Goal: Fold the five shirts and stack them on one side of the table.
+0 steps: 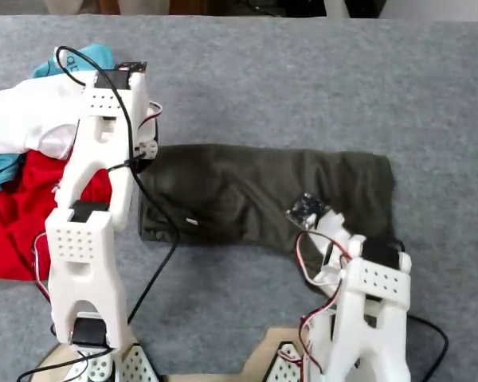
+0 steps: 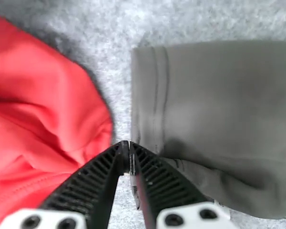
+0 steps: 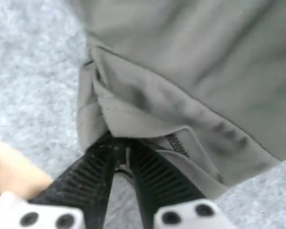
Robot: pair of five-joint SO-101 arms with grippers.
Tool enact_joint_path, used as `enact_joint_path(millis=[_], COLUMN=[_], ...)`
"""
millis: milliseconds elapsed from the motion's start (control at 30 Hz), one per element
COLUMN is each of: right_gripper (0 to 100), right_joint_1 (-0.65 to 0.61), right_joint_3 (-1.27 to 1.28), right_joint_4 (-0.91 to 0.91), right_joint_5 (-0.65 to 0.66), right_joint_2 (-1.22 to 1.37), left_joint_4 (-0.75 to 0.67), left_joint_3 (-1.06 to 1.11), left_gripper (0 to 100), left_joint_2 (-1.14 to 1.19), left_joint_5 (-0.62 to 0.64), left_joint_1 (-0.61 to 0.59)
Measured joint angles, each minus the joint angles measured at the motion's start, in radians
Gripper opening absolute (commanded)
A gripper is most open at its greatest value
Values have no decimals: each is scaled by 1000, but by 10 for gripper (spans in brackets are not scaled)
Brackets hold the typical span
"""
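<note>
1. Left end effector (image 2: 125,153) is clenched, tips together right at the short left edge of the olive shirt (image 1: 255,191). Cannot tell whether any cloth is pinched between them.
2. At the far left there is a loose heap: red shirt (image 1: 16,223) nearest, white shirt (image 1: 32,115) on top of it, teal shirt (image 1: 95,56) poking out behind. All three are crumpled and none is folded. Cannot tell whether a fifth shirt is buried in there.
3. The olive shirt lies across the middle of the worktop (image 1: 303,79) as a long flat band with doubled layers along its near edge. It looks part-folded lengthwise, not yet a compact packet. Its left end sits just beside the red shirt with a strip of worktop between them.
4. Right end effector (image 3: 121,155) is clamped on the olive shirt's near edge toward the right end, with cloth bunched and lifted at the tips.
5. Progress, as a judgement: early. The first shirt is mid-fold and no stack has been started. Left to do: finish the olive fold, then fold the heap and stack everything on one side.
6. Materials: the olive shirt is soft matte knit with a stitched hem and shallow wrinkles. It is limp, so it should sag when raised.
7. The red shirt is smooth jersey in rounded folds, and the white shirt is puffy and rumpled.
8. The worktop is covered in grey fuzzy felt-like fabric, likely grippy against cloth.
</note>
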Motion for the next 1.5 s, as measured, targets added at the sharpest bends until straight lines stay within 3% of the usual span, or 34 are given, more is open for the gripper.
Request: enact_joint_path(millis=[167,433,633,933,1167,1500], right_gripper=[5,5,5,5,5,5], right_joint_1=[0,0,0,0,0,0], right_joint_3=[-29,-201,-241,-269,-311,-325], right_joint_4=[121,353,183,-78,-44,158], right_joint_5=[74,321,305,256,253,325], right_joint_2=[-57,-66,-23,385,473,473], left_joint_4=[18,18,18,18,21,21], left_joint_3=[-3,-3,-3,-3,-3,-3], left_gripper=[19,19,19,19,19,19], left_joint_2=[0,0,0,0,0,0], left_joint_5=[0,0,0,0,0,0], left_joint_1=[-20,-20,-20,-20,-20,-20])
